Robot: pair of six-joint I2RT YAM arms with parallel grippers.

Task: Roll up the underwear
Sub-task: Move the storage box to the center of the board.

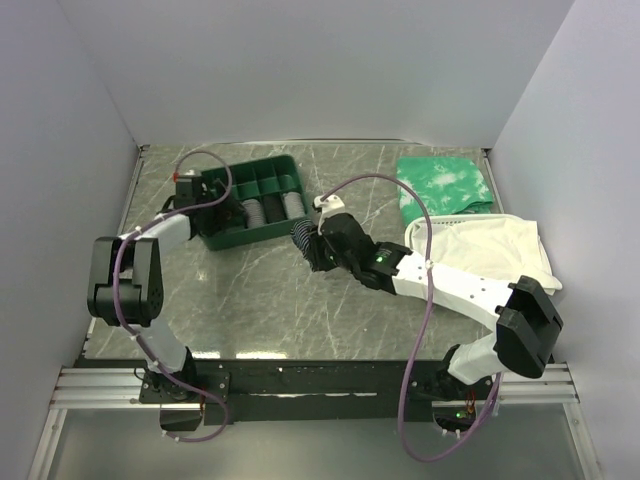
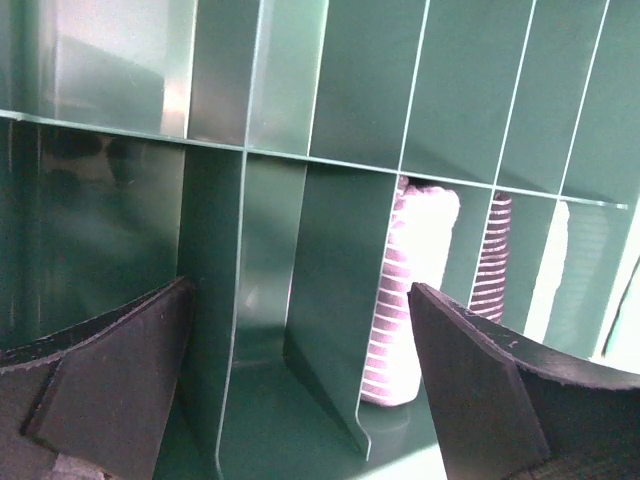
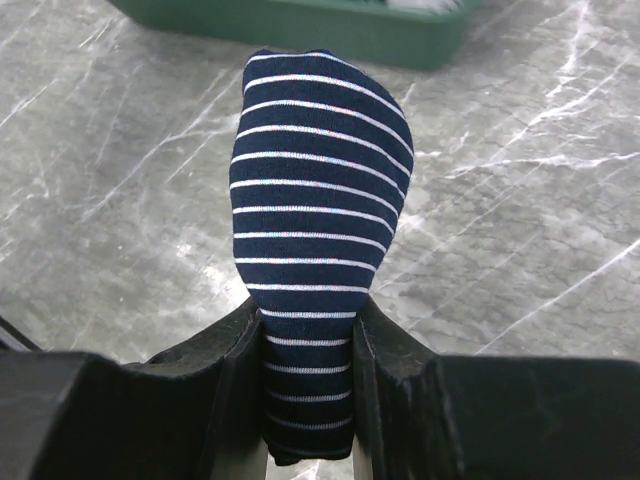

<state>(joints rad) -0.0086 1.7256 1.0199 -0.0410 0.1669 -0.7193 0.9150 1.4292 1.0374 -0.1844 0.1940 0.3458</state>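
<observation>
The underwear is a tight navy roll with thin white stripes, standing up between the fingers of my right gripper, which is shut on its lower end. In the top view that gripper hovers over the marble table just right of the green divided tray, with the underwear a dark bundle at its tip. My left gripper is open, its fingers down inside the tray on either side of a green divider, holding nothing. From above, the left gripper sits over the tray's left half.
Rolled striped garments stand in the tray's right compartments; one pale roll with purple stripes is close to my left gripper's right finger. A green-and-white mottled cloth and a large white cloth lie at the right.
</observation>
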